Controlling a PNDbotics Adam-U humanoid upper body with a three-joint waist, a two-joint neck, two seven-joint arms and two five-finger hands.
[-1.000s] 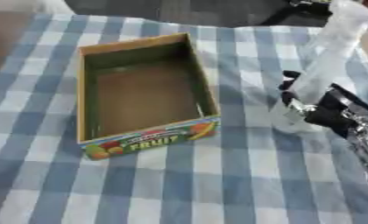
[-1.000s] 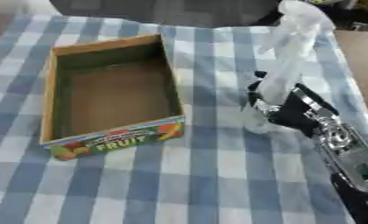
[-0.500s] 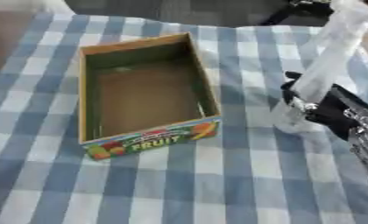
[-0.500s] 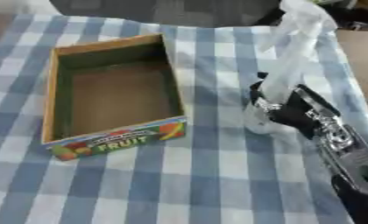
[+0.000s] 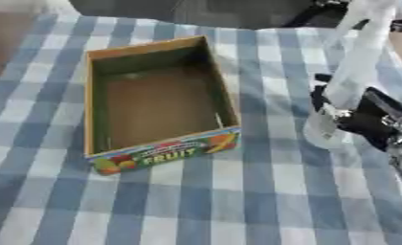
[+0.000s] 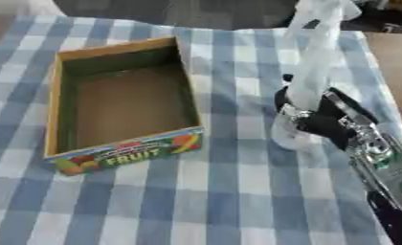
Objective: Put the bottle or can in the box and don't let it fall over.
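In the left eye view, an open rectangular cardboard box [image 5: 158, 103] with a colourful "FRUIT" print on its near wall sits left of the middle of the table [image 5: 238, 201], which is covered in a blue-and-white checked cloth. Near the table's right edge, a tall clear plastic bottle [image 5: 348, 81] stands upright, apart from the box. In the right eye view, the right robot hand [image 6: 315, 119], black with silver parts, comes in from the lower right corner, its fingers curled round the bottle's lower body just above the base, which rests on the cloth.
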